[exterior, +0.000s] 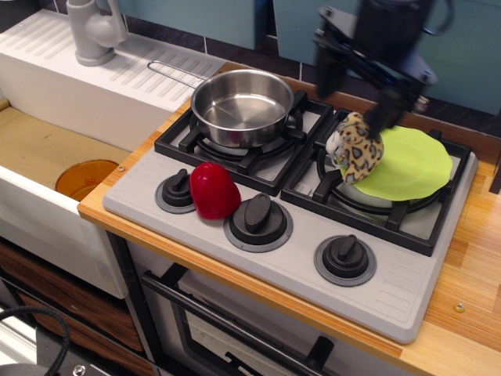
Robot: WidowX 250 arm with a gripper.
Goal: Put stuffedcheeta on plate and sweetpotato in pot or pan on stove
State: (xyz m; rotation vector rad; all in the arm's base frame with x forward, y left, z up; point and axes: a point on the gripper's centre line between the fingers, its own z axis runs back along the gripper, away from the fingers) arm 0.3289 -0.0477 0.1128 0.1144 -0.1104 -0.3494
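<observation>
The spotted stuffedcheeta (357,148) rests on the left edge of the lime-green plate (411,164), which lies on the right burner of the grey stove (407,270). My gripper (356,82) hovers just above and behind the toy, open and holding nothing. The glossy red sweetpotato (213,190) stands on the stove's front panel between two knobs. The steel pan (242,106) sits empty on the left burner.
A white sink unit with a grey faucet (94,30) is at the left, with an orange disc (84,178) in the basin. Three black knobs (259,213) line the stove front. Wooden counter (470,274) lies to the right.
</observation>
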